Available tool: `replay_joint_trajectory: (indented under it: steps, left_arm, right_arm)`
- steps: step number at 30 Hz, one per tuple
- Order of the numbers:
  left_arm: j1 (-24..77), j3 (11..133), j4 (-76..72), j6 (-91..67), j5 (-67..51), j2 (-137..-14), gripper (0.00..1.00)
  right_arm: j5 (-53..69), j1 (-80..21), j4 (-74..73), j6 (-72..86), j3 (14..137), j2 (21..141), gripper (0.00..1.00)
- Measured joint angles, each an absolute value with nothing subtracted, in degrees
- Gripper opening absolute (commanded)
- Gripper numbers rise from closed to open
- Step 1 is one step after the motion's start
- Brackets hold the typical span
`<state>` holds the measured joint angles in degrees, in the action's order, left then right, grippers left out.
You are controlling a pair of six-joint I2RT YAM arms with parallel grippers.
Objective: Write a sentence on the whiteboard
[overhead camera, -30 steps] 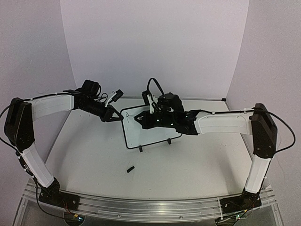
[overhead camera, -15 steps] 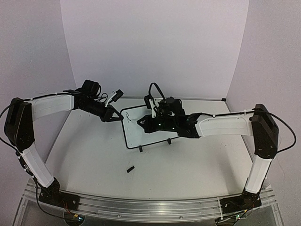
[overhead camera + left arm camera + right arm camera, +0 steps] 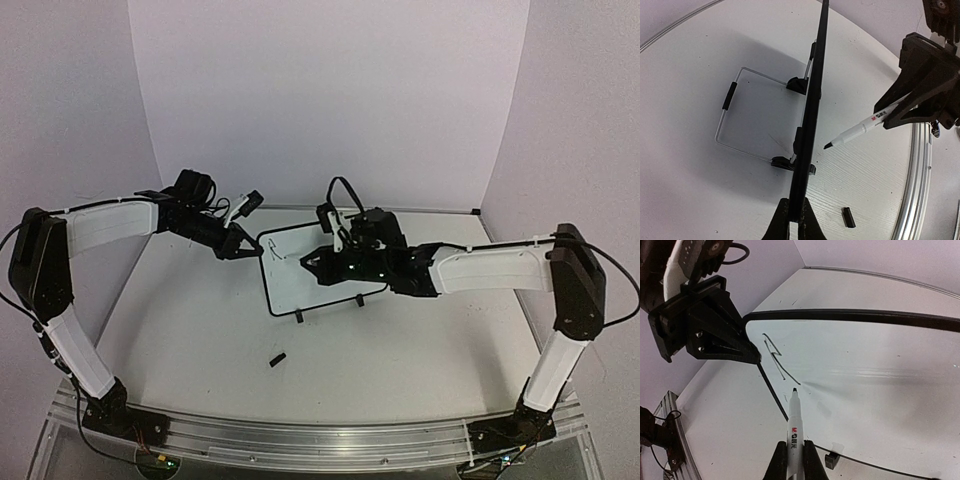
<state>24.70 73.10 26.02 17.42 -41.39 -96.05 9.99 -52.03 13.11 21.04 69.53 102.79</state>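
Observation:
The whiteboard (image 3: 322, 272) stands tilted on its wire stand at mid-table. My left gripper (image 3: 244, 246) is shut on its left edge; the left wrist view shows the board edge-on (image 3: 813, 100) between the fingertips (image 3: 781, 223). My right gripper (image 3: 312, 262) is shut on a white marker (image 3: 794, 426), cap off. The marker's tip (image 3: 828, 146) hangs a small gap off the board face, just below a thin black zigzag mark (image 3: 774, 356) near the board's top-left corner. That mark is the only writing of the sentence in view.
The marker's black cap (image 3: 277, 358) lies on the table in front of the board, also seen in the left wrist view as the cap (image 3: 848, 217). The wire stand (image 3: 729, 96) sticks out behind the board. A metal rail (image 3: 300, 440) runs along the near edge.
My right gripper has shifted a little to the right and toward the near side, carrying the marker tip away from the board's left corner. The left arm and the board have stayed still.

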Motion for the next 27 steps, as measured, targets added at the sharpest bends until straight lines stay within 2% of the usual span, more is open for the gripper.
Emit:
replay_joint_trajectory:
  steps: [9, 27]
  left_arm:
    - [24.82, 73.1, 25.98, 17.63, -41.39, -96.05, 0.0]
    - [25.12, 73.14, 25.91, 17.65, -41.04, -96.05, 0.0]
  right_arm:
    - [10.79, -51.04, 14.69, 21.3, 67.22, 96.15, 0.0]
    - [15.91, -48.51, 15.01, 21.58, 70.68, 102.29, 0.0]
